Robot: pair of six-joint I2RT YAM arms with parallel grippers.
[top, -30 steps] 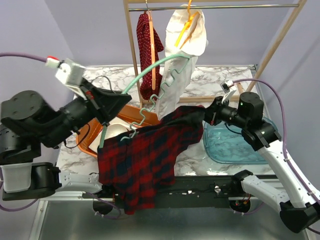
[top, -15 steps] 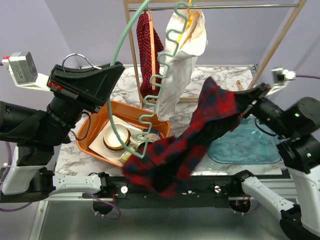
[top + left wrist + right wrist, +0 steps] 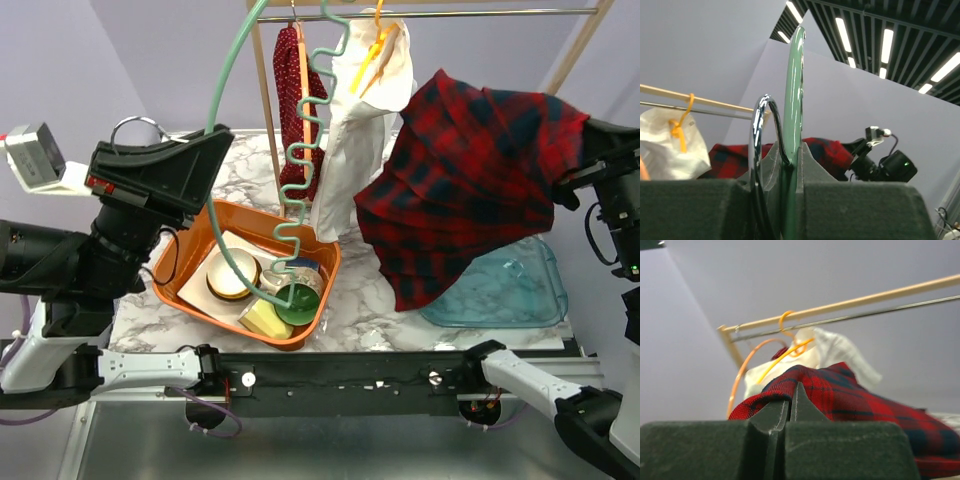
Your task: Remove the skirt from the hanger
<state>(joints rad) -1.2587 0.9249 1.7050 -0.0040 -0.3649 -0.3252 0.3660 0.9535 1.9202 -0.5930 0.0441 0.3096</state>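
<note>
The red and dark plaid skirt (image 3: 470, 180) hangs free in the air at the right, clear of the hanger. My right gripper (image 3: 585, 125) is shut on its top edge; the right wrist view shows the fabric (image 3: 850, 390) draped over the closed jaws (image 3: 788, 399). The green hanger (image 3: 300, 170) with its wavy bar stands raised over the orange bin, bare. My left gripper (image 3: 200, 150) is shut on the hanger near its chrome hook (image 3: 762, 130); the green bar (image 3: 792, 100) sits between the jaws.
An orange bin (image 3: 190, 245) with a bowl, cup and sponge sits left of centre. A clear blue tray (image 3: 525, 295) lies at the right under the skirt. A wooden rack (image 3: 420, 15) at the back holds a white garment (image 3: 365, 90) and a red one (image 3: 290, 90).
The skirt has come off the hanger: my right arm pulled it up and to the right. My left arm raised the hanger up, now bare.
</note>
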